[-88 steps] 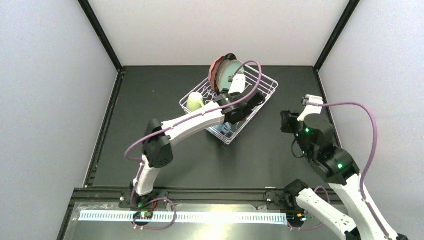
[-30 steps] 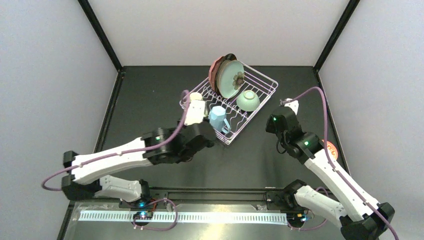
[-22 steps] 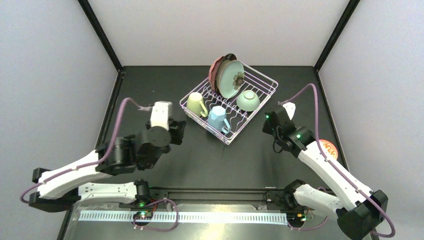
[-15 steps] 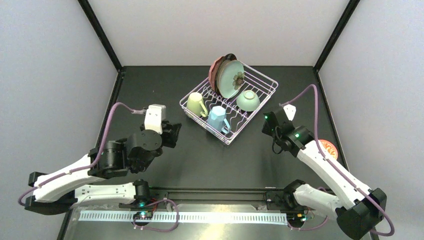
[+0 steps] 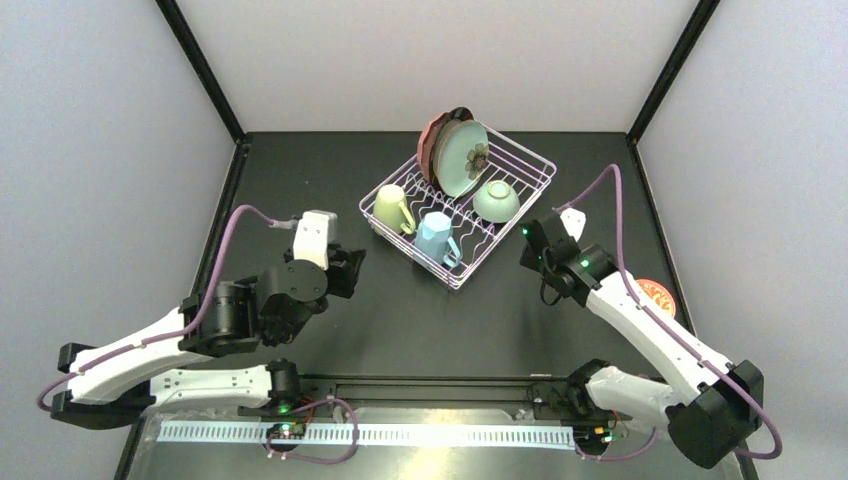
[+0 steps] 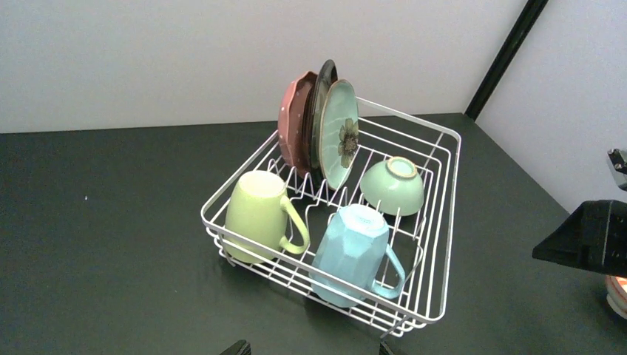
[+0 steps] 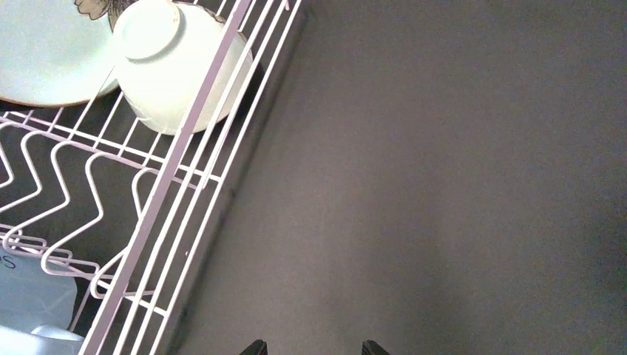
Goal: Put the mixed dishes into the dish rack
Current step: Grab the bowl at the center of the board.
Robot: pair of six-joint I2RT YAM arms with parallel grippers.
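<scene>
Hands hover with fingers apart, left hand (image 5: 345,268) and right hand (image 5: 532,252) flanking white wire dish rack (image 5: 506,228) on black tabletop (image 5: 420,320).

Robotics lab cell, bare white walls (image 5: 430,60), black corner posts (image 5: 200,68), matte black table (image 5: 430,330), bench-mounted robot arms (image 5: 650,325)

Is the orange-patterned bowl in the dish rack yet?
No, the orange-patterned bowl sits on the table, off to the right of the dish rack and apart from it.
</scene>
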